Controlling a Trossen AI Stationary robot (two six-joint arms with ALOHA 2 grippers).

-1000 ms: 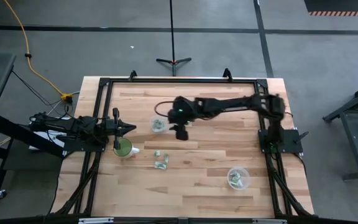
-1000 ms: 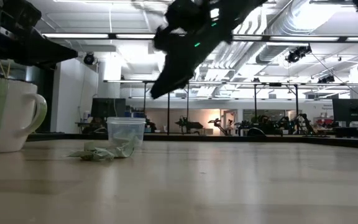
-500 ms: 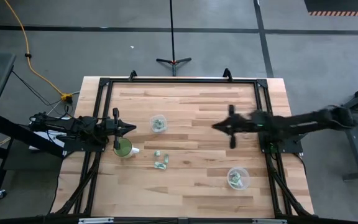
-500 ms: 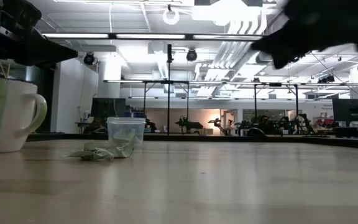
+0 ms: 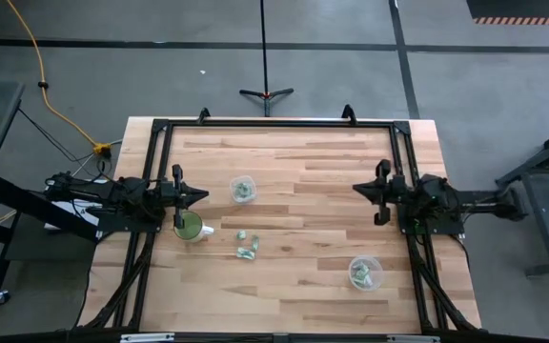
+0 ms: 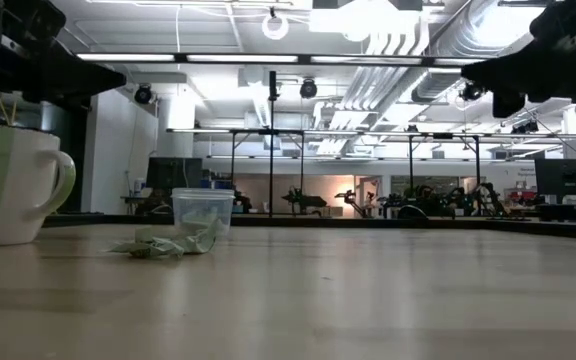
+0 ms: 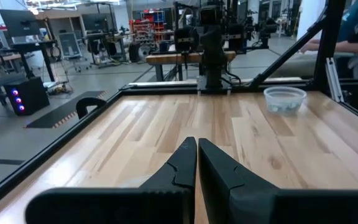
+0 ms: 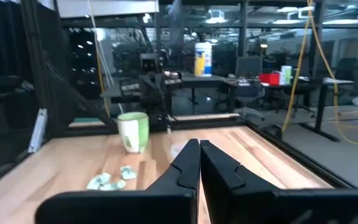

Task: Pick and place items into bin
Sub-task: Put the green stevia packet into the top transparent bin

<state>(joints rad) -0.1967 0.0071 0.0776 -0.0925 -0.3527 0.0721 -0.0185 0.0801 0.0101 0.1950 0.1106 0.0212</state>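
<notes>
Loose pale green-and-silvery wrapped pieces (image 5: 247, 251) lie on the wood near the table's middle; they also show in the low view (image 6: 163, 245) and the right wrist view (image 8: 109, 180). More pieces sit in a clear cup (image 5: 244, 190) on the far-left part of the table and in a second clear cup (image 5: 365, 272) near the right. A green cup (image 5: 189, 227) stands below my left gripper (image 5: 201, 195), which is slightly open and empty at the left edge. My right gripper (image 5: 358, 189) is shut and empty at the right edge.
A black frame (image 5: 274, 124) runs round the wooden table top. The second clear cup (image 7: 284, 99) stands on the near-right part, before the right arm's base (image 7: 211, 50). Bare wood (image 5: 322, 219) lies between the two arms. The green cup (image 8: 133, 132) has a handle.
My right arm has swung back from above the far-left clear cup toward the table's right edge, and it now stands drawn in at its base. The left arm, the cups and the loose pieces have stayed where they were.
</notes>
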